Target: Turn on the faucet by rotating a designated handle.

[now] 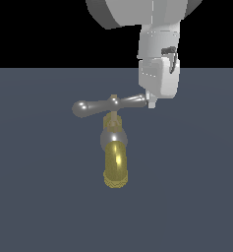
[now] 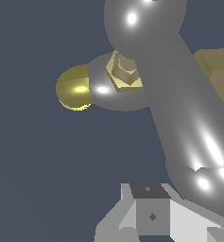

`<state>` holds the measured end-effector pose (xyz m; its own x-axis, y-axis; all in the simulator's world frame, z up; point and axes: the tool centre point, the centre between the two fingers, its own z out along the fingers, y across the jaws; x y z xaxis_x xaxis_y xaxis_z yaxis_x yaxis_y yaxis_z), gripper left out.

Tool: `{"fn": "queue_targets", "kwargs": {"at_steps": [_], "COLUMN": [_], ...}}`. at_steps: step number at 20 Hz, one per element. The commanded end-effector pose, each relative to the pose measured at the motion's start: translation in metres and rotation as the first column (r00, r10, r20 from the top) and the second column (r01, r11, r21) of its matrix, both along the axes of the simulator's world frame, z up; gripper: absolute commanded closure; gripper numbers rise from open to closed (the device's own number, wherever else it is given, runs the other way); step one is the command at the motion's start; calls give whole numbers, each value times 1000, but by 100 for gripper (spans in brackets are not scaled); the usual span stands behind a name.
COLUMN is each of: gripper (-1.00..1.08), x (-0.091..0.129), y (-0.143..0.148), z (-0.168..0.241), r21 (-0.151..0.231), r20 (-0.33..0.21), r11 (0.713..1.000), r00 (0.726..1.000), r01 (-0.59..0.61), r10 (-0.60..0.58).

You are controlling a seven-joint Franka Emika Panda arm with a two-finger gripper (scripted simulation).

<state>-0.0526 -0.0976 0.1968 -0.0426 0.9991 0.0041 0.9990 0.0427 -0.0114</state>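
In the wrist view, fingers (image 2: 149, 212) adjoin the handle (image 2: 179, 94).

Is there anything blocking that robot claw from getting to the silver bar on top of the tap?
Nothing visible does. The gripper is already at the bulb end of the handle on the exterior view's right, seemingly touching it. The faucet with its gold spout hangs below the handle, out of the way, and no other objects are around it.
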Motion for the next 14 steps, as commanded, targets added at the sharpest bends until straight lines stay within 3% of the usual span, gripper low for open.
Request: {"fn": "queue_targets", "kwargs": {"at_steps": [1,5,7,14], "gripper": [108,108,108,108], "x": [12,23,16,40], "y": [0,-1,-8,12], "z": [2,2,0,1], "r21": [-4,-4,-4,-3], "r20": [12,12,3,5], "r11": [1000,1000,1000,1000], "r00": [1000,1000,1000,1000], "r01": [-3,-3,11,7], "r10": [3,3,-11,-7]}}
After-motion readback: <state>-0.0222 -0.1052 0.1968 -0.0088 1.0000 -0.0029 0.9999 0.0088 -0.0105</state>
